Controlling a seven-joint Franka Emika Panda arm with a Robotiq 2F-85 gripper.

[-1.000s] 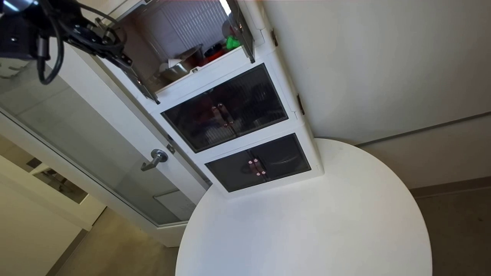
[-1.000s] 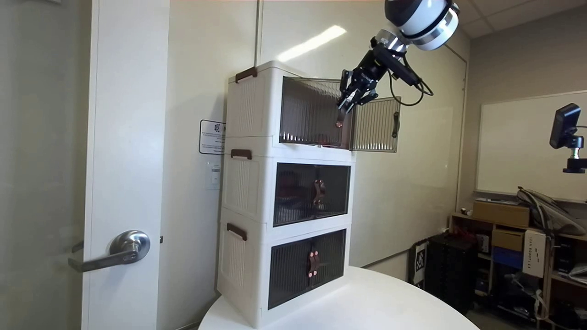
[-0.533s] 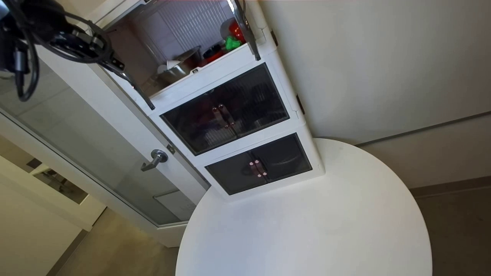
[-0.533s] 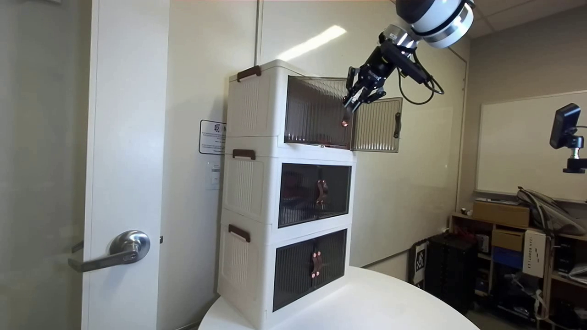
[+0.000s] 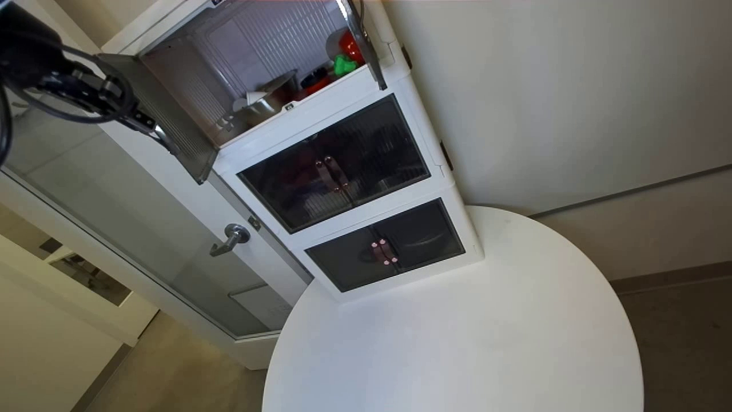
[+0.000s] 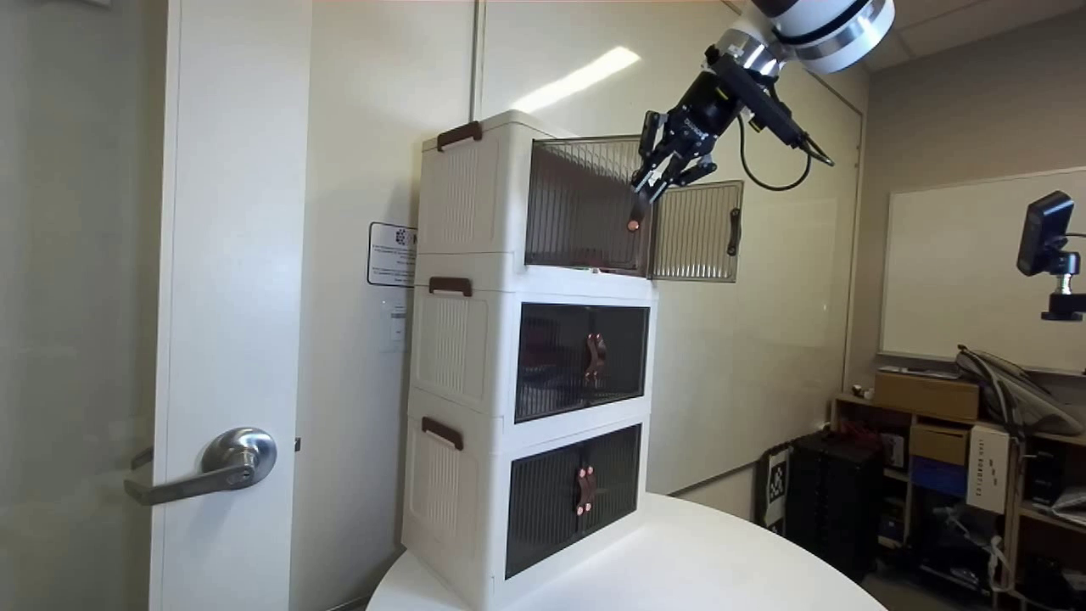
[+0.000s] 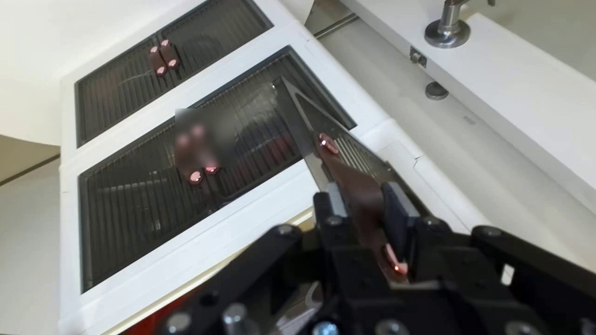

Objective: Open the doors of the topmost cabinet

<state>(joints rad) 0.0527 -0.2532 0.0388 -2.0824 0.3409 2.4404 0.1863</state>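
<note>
Two striped-pane doors [image 6: 581, 204], both standing open at the topmost cabinet [image 6: 465, 199], one free, one with its brown strap handle [image 7: 350, 180] pinched in the gripper [image 7: 365, 197]; step in hand, seemingly the final outward swing; next, probably, release and clear retreat.

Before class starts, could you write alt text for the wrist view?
A pincer grips the brown handle of an open door on the topmost cabinet. Dark doors beyond are shut; a room door shows at upper right.
</note>
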